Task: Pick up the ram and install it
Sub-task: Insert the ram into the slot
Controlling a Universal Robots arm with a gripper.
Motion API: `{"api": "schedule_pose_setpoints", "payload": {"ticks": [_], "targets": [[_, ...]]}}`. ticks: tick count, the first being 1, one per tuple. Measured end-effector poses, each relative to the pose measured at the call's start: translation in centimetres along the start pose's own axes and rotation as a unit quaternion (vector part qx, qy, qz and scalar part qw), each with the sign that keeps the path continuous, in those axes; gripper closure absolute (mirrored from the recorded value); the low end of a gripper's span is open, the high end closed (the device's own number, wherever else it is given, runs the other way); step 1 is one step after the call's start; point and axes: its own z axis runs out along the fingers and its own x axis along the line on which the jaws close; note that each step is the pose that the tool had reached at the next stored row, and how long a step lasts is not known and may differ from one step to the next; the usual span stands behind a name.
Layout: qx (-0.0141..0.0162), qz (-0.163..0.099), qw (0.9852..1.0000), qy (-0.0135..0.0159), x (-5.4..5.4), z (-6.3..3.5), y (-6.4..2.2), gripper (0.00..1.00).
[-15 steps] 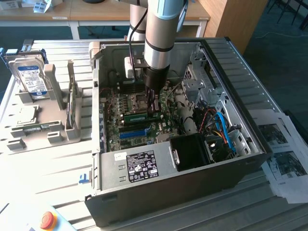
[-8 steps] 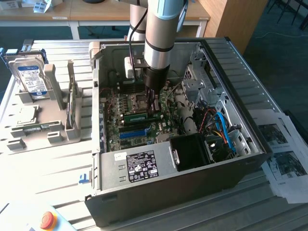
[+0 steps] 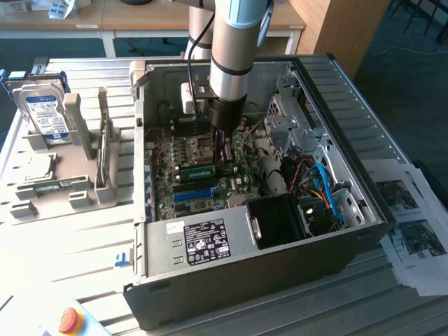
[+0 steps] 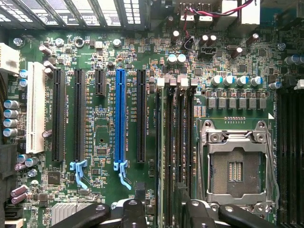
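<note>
Straddling the ram (image 3: 198, 170) seated upright on the motherboard (image 4: 102, 128), the fingers (image 4: 194, 214) stand spread wide, gripping nothing.

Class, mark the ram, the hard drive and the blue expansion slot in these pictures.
ram (image 3: 197, 171), exterior view, middle of its green face.
hard drive (image 3: 45, 113), exterior view, its blue-white label.
blue expansion slot (image 4: 120, 114), wrist view, mid-length of the slot.
</note>
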Motion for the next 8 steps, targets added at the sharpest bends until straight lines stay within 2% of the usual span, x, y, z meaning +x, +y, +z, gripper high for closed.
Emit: {"api": "schedule_pose_setpoints", "payload": {"ticks": [8], "targets": [[0.0000,0.000,1.0000,0.0000,0.00,-0.03,0.00,0.63]]}}
